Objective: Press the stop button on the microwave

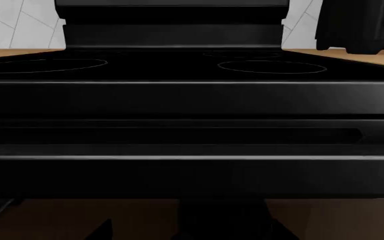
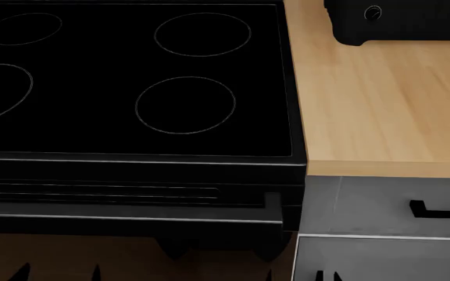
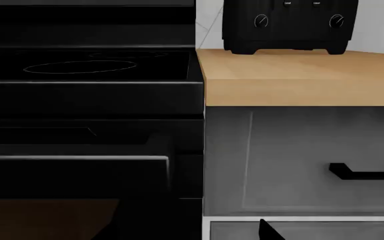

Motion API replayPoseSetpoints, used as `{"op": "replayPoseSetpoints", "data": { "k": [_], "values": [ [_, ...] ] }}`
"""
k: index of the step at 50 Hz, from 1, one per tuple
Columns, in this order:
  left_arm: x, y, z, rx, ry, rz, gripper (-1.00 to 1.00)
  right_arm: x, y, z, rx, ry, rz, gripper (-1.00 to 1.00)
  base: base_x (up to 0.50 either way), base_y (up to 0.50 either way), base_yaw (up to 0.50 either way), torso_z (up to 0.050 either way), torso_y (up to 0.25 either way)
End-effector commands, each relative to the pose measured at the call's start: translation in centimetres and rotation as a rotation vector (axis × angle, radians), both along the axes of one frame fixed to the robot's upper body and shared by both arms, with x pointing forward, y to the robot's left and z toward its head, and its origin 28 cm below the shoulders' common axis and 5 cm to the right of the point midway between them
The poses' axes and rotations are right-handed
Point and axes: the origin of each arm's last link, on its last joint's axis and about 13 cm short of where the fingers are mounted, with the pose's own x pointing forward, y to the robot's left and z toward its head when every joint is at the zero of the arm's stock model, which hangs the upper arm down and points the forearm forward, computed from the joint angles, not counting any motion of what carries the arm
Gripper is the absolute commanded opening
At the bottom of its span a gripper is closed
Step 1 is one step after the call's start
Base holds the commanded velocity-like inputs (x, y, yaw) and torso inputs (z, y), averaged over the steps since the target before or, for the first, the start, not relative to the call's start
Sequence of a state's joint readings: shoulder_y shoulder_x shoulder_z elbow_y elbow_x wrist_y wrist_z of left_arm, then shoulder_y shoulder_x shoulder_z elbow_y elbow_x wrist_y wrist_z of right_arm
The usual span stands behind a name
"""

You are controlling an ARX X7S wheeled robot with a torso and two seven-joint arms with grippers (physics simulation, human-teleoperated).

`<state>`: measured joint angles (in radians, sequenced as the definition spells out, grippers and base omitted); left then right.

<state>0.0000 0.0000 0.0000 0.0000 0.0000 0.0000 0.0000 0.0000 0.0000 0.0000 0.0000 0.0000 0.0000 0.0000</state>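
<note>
**Microwave out of sight, tools barely showing**

Lower edge of the head view: dark tips (image 2: 21, 272) only, so I cannot tell either tool's opening. Beyond, the stove (image 2: 131, 88) at left, grey drawers (image 2: 381, 205) at right, tabletop (image 2: 374, 99) above them. Farthest, a black toaster (image 3: 285, 25), its knobs clear in the head and right wrist views. No microwave shows; reaching blind risks hitting the stove

Black stove (image 2: 131, 88) beside wooden counter (image 2: 365, 105) bearing a black toaster (image 2: 401, 20).
</note>
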Motion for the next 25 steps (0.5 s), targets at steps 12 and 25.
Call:
{"op": "replayPoseSetpoints", "data": {
  "k": [12,25],
  "values": [
    [-0.2,0.2,-0.1,0.018,0.006,0.013,1.0,0.0,0.1,0.1,-0.005,-0.002,-0.013,1.0,0.0,0.0,0.0,0.0,0.0],
    [-4.2,6.1,-6.7,0.121,0.242,0.276,1.0,-0.3,0.2,4.9,-0.019,-0.143,-0.009,1.0,0.0,0.0,0.0,0.0,0.0]
  ]
}}
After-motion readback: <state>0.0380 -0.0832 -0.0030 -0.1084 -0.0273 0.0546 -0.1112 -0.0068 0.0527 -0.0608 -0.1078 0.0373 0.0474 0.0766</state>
